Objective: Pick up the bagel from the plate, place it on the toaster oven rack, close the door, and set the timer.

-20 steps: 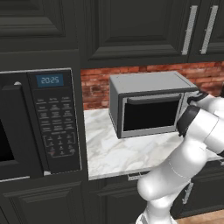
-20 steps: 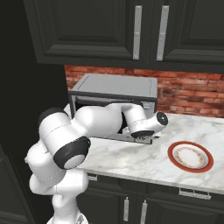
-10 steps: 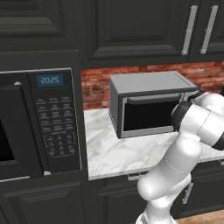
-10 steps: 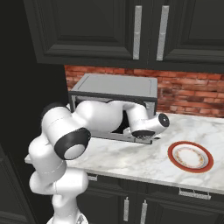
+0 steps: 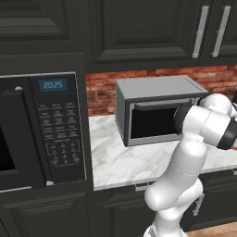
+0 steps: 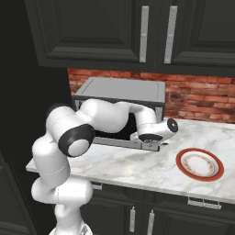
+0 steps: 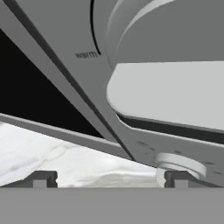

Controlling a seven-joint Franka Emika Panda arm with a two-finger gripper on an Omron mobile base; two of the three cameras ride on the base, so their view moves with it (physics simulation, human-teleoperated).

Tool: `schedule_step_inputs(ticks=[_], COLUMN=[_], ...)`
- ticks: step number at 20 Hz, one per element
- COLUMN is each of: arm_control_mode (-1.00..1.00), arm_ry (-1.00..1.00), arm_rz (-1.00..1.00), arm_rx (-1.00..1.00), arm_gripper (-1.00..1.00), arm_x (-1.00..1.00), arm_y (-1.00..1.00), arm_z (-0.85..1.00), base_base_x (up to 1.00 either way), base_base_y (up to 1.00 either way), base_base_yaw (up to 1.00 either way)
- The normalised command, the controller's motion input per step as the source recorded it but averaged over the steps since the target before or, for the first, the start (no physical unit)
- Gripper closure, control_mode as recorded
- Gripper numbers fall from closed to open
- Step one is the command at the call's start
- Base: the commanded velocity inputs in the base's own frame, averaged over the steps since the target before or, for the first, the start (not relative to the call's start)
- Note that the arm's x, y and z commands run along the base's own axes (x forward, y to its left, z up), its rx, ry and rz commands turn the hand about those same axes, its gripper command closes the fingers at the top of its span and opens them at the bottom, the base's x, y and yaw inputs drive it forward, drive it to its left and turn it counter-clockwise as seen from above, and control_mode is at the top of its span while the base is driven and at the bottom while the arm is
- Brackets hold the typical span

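The grey toaster oven [image 5: 157, 90] stands on the marble counter. Its door [image 5: 152, 122] looks upright against the oven front, handle bar along the top, dark glass below. My gripper [image 6: 152, 145] is low at the oven's right front corner, open and holding nothing. In the hand view my gripper [image 7: 109, 179] sits very close to the oven's right panel, where a large round knob [image 7: 166, 96] marked "warm" looms above the fingertips [image 7: 40, 179]. The plate [image 6: 200, 164], white with a red-orange rim, lies bare to the right. The bagel and the toaster oven rack are hidden.
A black built-in microwave [image 5: 41, 129] with a keypad stands at the left. A brick wall [image 6: 197, 98] runs behind the counter and dark cabinets [image 6: 151, 32] hang above. The marble counter [image 6: 137, 167] has bare room in front of the oven.
My elbow has swung left across the oven's right side. The hand has dropped slightly at the oven's right front corner. Plate and oven have not moved.
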Motion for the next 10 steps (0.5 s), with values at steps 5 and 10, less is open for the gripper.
schedule_step_inputs(ticks=[5, 10], arm_control_mode=[-1.00, -1.00], arm_ry=[0.00, -0.02], arm_rz=[0.00, 0.00], arm_rx=[0.00, 0.00], arm_gripper=[-1.00, -1.00], arm_x=[0.08, 0.04], arm_y=[-0.06, -0.05], arm_z=[-0.18, -0.17], base_base_x=[0.00, 0.00], base_base_y=[0.00, 0.00], base_base_yaw=[0.00, 0.00])
